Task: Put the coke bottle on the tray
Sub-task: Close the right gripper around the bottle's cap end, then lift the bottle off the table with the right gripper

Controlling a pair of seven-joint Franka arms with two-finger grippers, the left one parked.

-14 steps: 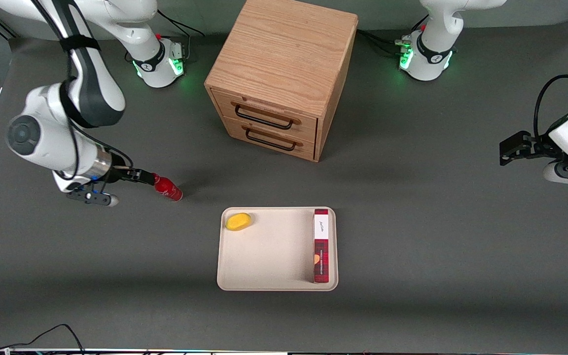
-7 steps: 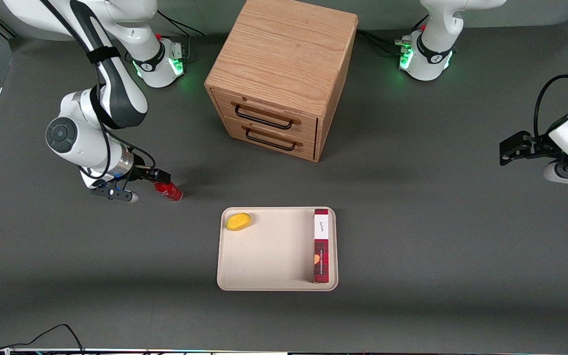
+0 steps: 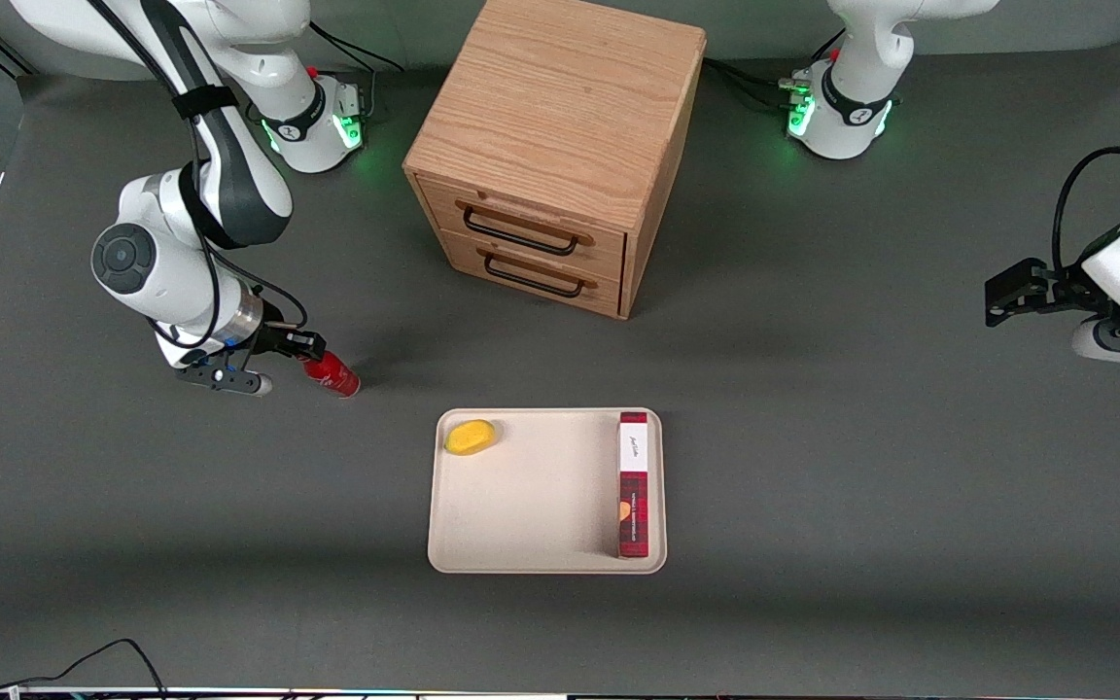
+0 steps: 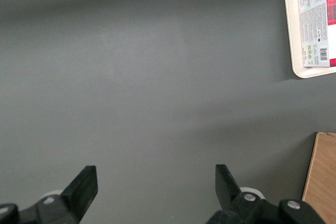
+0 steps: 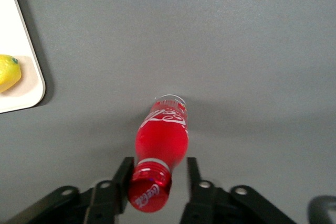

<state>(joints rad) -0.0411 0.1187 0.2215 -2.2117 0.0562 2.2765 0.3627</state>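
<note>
- Red bottle [image 3: 332, 374] upright on the grey table [image 3: 813, 437], toward the working arm's end, well apart from the tray [image 3: 531, 506] and a little farther from the front camera than it.
- Seen from the right wrist as well: bottle [image 5: 160, 145] with red cap [image 5: 149, 192] and white lettering, base resting on the table.
- Black gripper [image 3: 305, 346] right at the bottle's top; in the right wrist view the gripper [image 5: 156, 182] with one finger [image 5: 124, 178] on each side of the cap and neck.
- Jaws standing apart around the cap, a sliver of gap on one side; not clamped on it as far as can be seen.
- Cream-beige tray lying flat nearer the front camera than the wooden cabinet [image 3: 555, 146]; a corner of the tray [image 5: 23, 85] also in the right wrist view.
- Yellow fruit [image 3: 471, 437] on the tray, in the corner closest to the bottle; same fruit [image 5: 8, 72] at the rim in the wrist view.
- Red plaid box [image 3: 633, 484] lying along the tray's edge toward the parked arm's end; box [image 4: 314, 19] and tray rim [image 4: 292, 51] also in the left wrist view.
- Cabinet with two drawers, each with a dark handle [image 3: 521, 231], both closed, fronts turned toward the tray.
</note>
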